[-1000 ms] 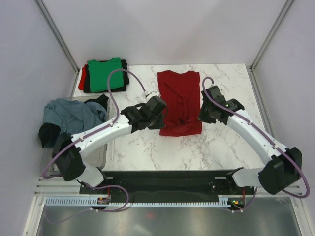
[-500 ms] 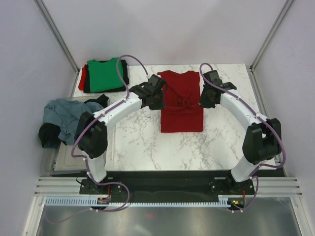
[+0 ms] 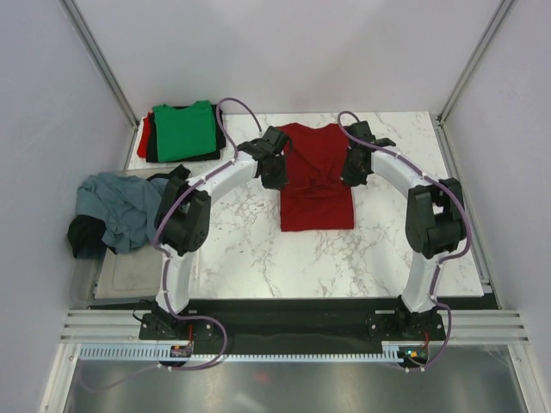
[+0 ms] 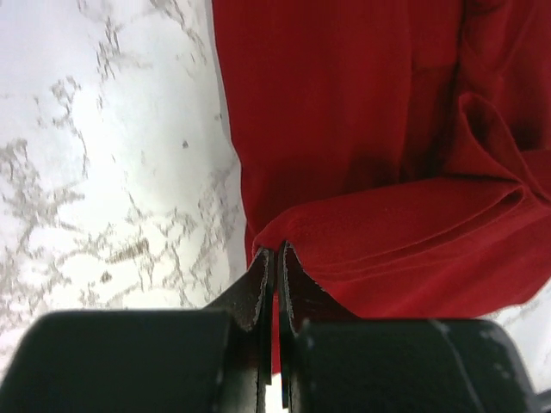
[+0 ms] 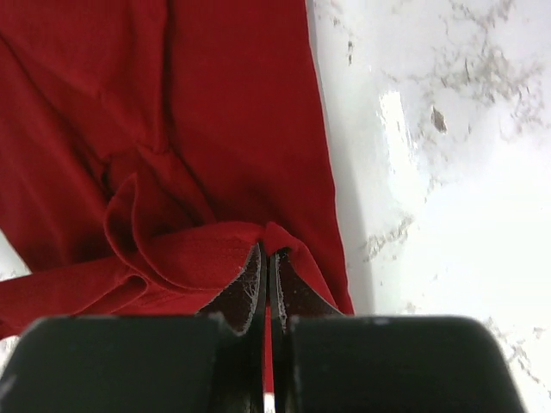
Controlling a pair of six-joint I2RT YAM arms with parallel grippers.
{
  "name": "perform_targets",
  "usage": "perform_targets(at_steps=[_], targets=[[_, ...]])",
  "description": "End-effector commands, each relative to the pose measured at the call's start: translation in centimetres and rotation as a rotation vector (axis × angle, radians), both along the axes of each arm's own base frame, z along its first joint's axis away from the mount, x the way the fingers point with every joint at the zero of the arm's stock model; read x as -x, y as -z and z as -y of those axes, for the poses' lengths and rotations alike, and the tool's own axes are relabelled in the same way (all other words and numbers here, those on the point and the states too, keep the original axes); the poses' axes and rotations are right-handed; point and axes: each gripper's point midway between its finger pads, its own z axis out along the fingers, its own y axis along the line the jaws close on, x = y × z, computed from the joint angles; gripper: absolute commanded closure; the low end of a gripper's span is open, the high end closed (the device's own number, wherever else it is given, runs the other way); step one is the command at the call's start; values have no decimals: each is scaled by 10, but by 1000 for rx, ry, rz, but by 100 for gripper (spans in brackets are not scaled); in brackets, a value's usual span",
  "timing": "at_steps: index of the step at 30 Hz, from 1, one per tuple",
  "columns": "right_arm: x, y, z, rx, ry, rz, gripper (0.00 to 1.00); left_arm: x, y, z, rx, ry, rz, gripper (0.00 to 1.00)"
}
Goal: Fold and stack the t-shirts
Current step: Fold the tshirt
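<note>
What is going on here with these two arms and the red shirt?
Two robot arms are folding a dark red t-shirt on the marble table. The left hand and the right hand are each shut on a doubled edge of it, one on each side. A green t-shirt tops a folded stack at the far left; a grey-blue t-shirt lies crumpled over the clear tub.

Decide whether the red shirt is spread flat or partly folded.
Partly folded: the red shirt has an edge doubled over its body, pinched by the shut left claw and right claw.
</note>
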Motion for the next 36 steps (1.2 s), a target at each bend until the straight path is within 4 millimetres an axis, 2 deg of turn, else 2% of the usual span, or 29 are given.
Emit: perform_targets(at_steps=[1,2,3,4,5,6,7,8,9,10,12,13,14,15,16,17,18,19,20,21,22,23,24,25,26,28,29,31,36], targets=[[-31,-4,4,-8,35,56,100,-25,2,0,5,28,31,94],[-38,-3,4,-15,48,59,100,-34,8,7,22,40,21,92],[-53,-2,4,-28,67,60,84,-44,10,3,35,31,15,86],[-62,-4,2,-38,65,68,70,-46,13,4,64,39,-16,71],[-73,-8,2,-46,67,75,46,-62,8,7,92,34,-5,63],[-90,-18,2,-41,76,85,38,-72,4,0,121,18,-18,52],[-99,-27,3,-42,81,94,33,-74,0,-3,128,15,-36,48],[-105,-39,3,-51,84,106,32,-90,-30,-1,162,17,20,41],[-115,-66,4,-60,90,145,31,-98,-40,-8,169,5,33,37],[-117,-82,3,-69,90,173,31,-102,-56,-10,171,10,63,34],[-109,-119,-5,-95,57,244,31,-102,-97,-22,178,-2,133,33],[-103,-127,-7,-92,46,262,31,-99,-107,-28,168,-13,152,32],[-94,-131,-9,-87,28,267,30,-91,-102,-33,155,-18,130,32],[-75,-130,-11,-85,10,256,30,-83,-101,-34,152,-13,119,32],[-64,-125,-12,-85,0,244,30,-73,-119,-36,172,-9,136,32],[-43,-94,-9,-80,-5,178,30,-58,-100,-36,153,-2,89,33],[-27,-105,-7,-94,-12,204,31,-48,-98,-36,152,4,82,33],[-15,-97,-6,-98,-16,193,30,-37,-110,-37,160,13,106,33],[-7,-92,-4,-104,-23,200,30,-17,-87,-40,141,16,50,33],[21,-72,1,-96,-25,155,30,-9,-85,-32,163,22,59,33],[31,-64,3,-99,-30,147,32,1,-82,-29,183,31,50,33],[50,-42,1,-128,-54,100,35,23,-71,-34,185,30,16,33],[59,-43,-2,-151,-80,109,35,28,-69,-28,213,25,22,34],[67,-37,-6,-180,-104,98,35,38,-67,-27,224,28,17,34],[70,-34,-9,-204,-119,102,35,56,-55,-32,222,25,-10,34],[89,-19,-12,-236,-137,61,35,68,-51,-31,257,10,-16,34],[96,-10,-10,-234,-136,43,35,82,-44,-34,257,8,-32,34],[101,-4,-9,-234,-136,40,35,98,-31,-38,256,-5,-59,35],[98,20,-2,-224,-126,39,39,124,-28,-40,265,-11,-65,35]])
